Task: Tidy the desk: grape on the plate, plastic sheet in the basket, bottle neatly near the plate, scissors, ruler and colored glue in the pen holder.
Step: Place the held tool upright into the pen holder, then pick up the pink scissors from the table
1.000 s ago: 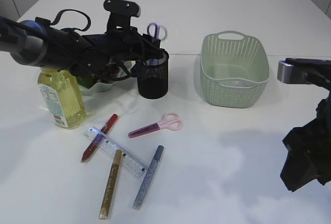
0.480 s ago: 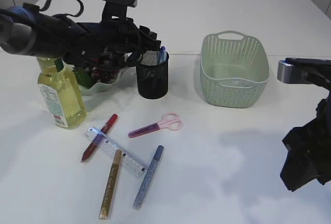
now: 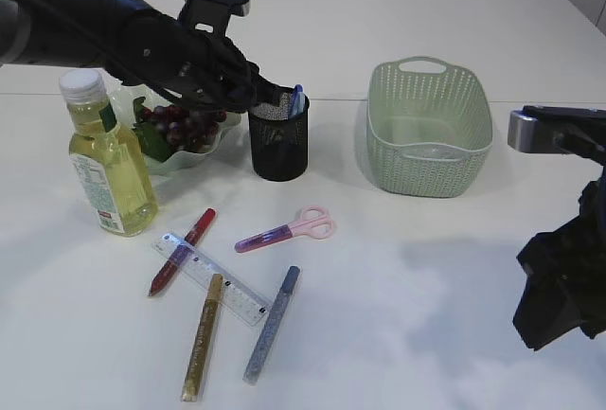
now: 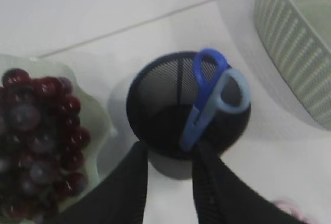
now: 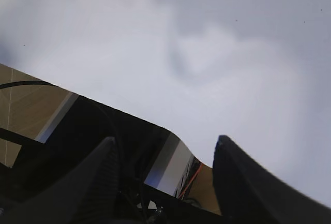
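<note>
Blue scissors (image 4: 214,92) stand inside the black mesh pen holder (image 3: 279,140), handles up. My left gripper (image 4: 170,149) hovers just above the holder's near rim, open, with nothing between its fingers. Grapes (image 3: 180,128) lie on the pale plate (image 3: 216,148), and the yellow bottle (image 3: 109,169) stands in front of it. Pink scissors (image 3: 289,230), a clear ruler (image 3: 213,277) and red (image 3: 182,251), gold (image 3: 204,334) and blue-grey (image 3: 272,323) glue pens lie on the table. My right gripper (image 5: 165,146) is open and empty at the right edge. I cannot make out the plastic sheet.
The green basket (image 3: 431,126) stands right of the pen holder, and its wall (image 4: 300,43) shows in the left wrist view. The right arm (image 3: 559,287) hangs over the table's right front edge. The white table (image 3: 426,268) is bare between basket and right arm.
The blue scissors went from the left gripper's hold above the holder down into the holder. The left arm then drew back up and to the left. The right arm has not moved.
</note>
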Controlling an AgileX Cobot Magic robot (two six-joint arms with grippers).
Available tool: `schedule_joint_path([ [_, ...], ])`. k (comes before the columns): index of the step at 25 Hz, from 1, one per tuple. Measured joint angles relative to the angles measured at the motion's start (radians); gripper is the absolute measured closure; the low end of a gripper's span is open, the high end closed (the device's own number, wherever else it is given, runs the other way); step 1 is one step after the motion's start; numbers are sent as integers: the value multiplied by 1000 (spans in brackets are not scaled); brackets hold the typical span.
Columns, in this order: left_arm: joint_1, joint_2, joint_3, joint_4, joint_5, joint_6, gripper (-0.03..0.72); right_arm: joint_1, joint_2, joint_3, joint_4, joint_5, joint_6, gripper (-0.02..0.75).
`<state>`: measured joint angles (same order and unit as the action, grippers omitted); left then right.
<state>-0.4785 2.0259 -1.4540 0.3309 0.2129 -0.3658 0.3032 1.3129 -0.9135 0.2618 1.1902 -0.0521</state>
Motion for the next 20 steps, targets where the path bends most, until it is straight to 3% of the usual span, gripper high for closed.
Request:
schedule_joint_path([
  [5, -72, -4, 0, -99, 181, 47, 482, 0, 0, 0, 0, 2, 0, 279],
  [13, -113, -4, -73, -460, 578, 422, 482, 0, 0, 0, 0, 20, 2, 280],
  [20, -113, -6, -226, -482, 917, 695, 482, 0, 0, 0, 0, 24, 19, 280],
])
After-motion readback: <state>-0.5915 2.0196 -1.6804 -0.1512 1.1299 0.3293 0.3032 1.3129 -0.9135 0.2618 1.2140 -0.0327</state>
